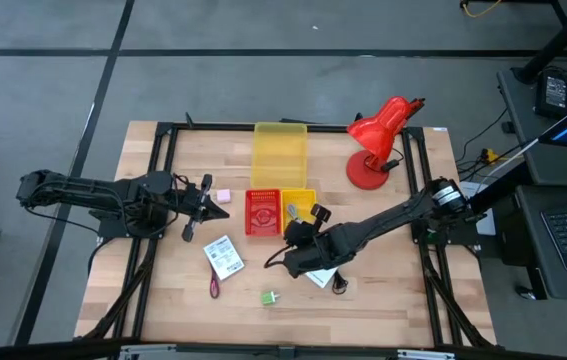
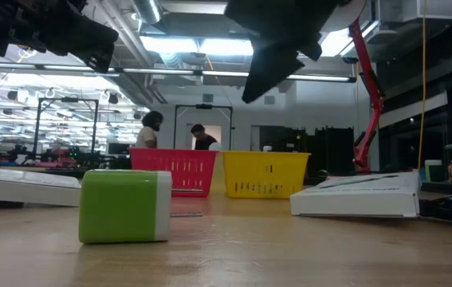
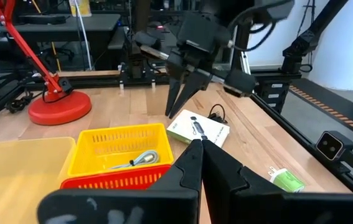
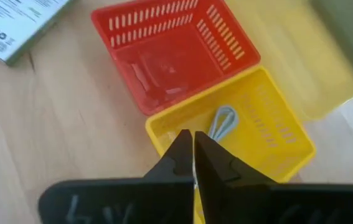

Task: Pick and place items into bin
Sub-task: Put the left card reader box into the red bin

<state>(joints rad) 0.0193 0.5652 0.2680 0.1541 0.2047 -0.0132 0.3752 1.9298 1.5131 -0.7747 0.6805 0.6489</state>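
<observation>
A robotics lab is showing here: a framed wooden tabletop (image 1: pixel 163 300) is standing on grey floor, while people (image 2: pixel 151 130) are working among benches under strip lights (image 2: pixel 179 45).

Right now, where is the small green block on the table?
In the high view the small green block lies alone near the front edge of the wooden table, right of the dark red pen-like tool and below the white printed packet.

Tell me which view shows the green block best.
The low view: the green block sits close to the camera on the table, unobstructed, with its white end visible. The high view shows it only as a small speck near the table's front edge. The left wrist view catches it off to the side. The right wrist view misses it.
</observation>
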